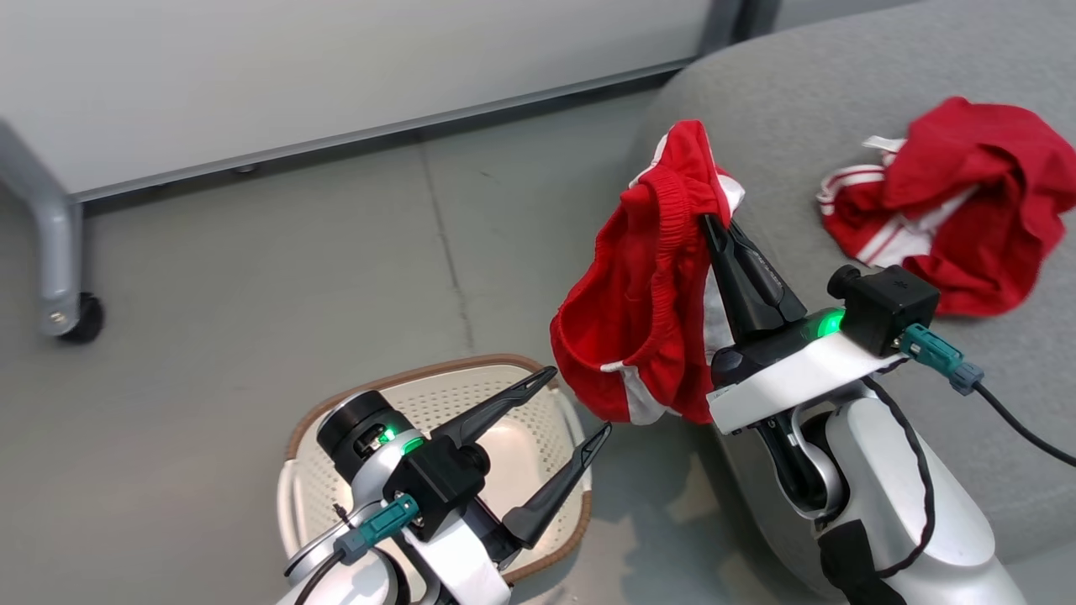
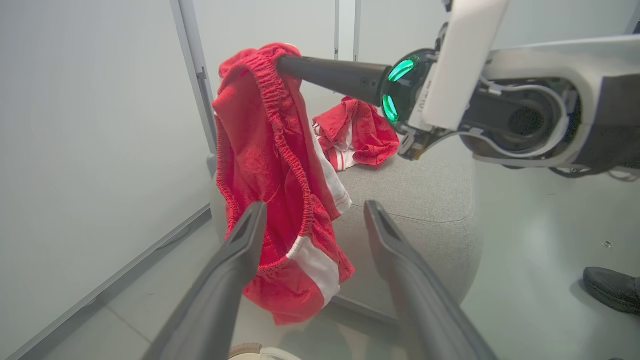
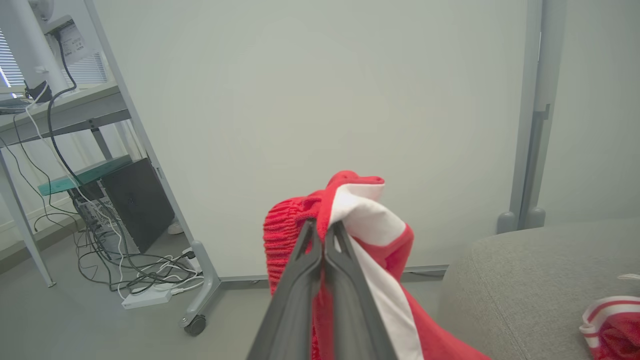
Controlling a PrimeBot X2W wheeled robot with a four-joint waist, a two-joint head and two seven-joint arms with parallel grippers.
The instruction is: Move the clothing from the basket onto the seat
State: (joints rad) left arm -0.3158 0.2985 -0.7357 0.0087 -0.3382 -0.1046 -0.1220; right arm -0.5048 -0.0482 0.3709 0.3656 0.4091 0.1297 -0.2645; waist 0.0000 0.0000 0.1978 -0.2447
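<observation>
Right now the right fingers (image 1: 744, 281) clamp a red garment (image 1: 630, 311) up beside the basket (image 1: 429, 395); left fingers (image 1: 492, 410) gape empty above it.

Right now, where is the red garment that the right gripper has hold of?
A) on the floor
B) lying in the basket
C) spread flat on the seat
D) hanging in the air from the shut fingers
D: the right gripper is pinched shut on the waistband of the red garment, which dangles in the air beside the corner of the seat.
</observation>
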